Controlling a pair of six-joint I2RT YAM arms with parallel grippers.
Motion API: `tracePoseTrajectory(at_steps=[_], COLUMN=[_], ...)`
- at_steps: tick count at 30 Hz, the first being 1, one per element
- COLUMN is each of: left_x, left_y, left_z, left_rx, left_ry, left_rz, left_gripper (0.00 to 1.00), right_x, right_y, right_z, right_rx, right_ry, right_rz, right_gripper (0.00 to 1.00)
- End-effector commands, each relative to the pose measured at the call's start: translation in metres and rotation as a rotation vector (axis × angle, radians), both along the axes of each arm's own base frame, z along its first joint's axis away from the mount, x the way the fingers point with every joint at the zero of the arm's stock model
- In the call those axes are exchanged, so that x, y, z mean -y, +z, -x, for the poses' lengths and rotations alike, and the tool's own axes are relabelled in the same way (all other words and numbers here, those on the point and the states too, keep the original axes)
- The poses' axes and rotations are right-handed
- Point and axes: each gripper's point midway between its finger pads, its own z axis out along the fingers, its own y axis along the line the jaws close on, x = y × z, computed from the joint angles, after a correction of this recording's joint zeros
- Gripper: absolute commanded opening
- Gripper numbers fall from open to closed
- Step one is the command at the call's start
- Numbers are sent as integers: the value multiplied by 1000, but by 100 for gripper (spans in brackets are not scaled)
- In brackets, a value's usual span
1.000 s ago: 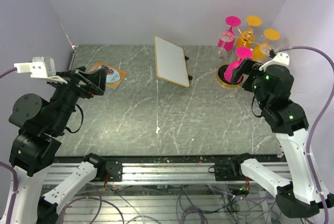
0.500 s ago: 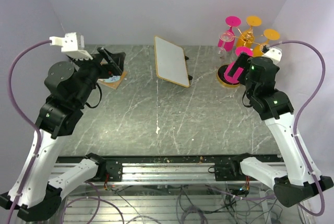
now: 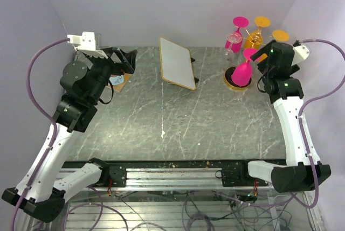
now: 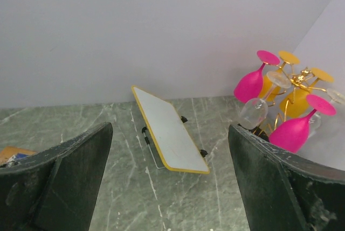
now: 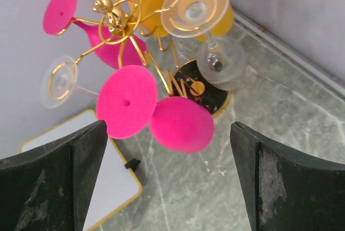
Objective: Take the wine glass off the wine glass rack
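Note:
The wine glass rack (image 3: 253,39), a thin gold wire stand on a round dark gold-rimmed base (image 3: 232,84), stands at the back right. Pink, orange and clear glasses hang upside down from its ring arms. A pink wine glass (image 3: 243,71) hangs nearest the front. My right gripper (image 3: 262,53) is open and empty, raised just right of the rack's top. In the right wrist view, this gripper (image 5: 168,134) looks down on the pink glass (image 5: 180,124), the rack (image 5: 116,18) and a clear glass (image 5: 218,61). My left gripper (image 3: 126,58) is open and empty at the back left; its wrist view shows the gripper (image 4: 170,139) pointing towards the white board and the back wall.
A white board with a yellow rim (image 3: 177,63) leans on a wire stand at the back middle; it also shows in the left wrist view (image 4: 168,131) and right wrist view (image 5: 105,188). An orange card with a disc (image 3: 117,80) lies back left. Walls close the back and sides.
Both arms have come down slightly and reached towards the back. My right gripper moved from beside the pink glass's bowl to the rack's right side. My left gripper swung right.

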Motion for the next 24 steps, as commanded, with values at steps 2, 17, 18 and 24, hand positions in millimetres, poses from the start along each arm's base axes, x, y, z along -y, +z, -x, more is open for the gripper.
tracePoseTrajectory(at_steps=[2, 17, 18, 24], left_x=[1, -6, -7, -10], left_y=[6, -32, -32, -32], left_z=[-1, -1, -1, 0], left_rx=[114, 105, 105, 108], left_ry=[-1, 26, 33, 45], left_rz=[-29, -86, -90, -93], left_gripper=[98, 98, 98, 98], right_x=[-3, 0, 0, 0], right_y=[17, -17, -20, -30], right_z=[-28, -58, -59, -64], right_rx=[123, 112, 107, 95], right_ry=[18, 28, 26, 28], right_rz=[-126, -222, -220, -236], right_gripper=[94, 67, 67, 56])
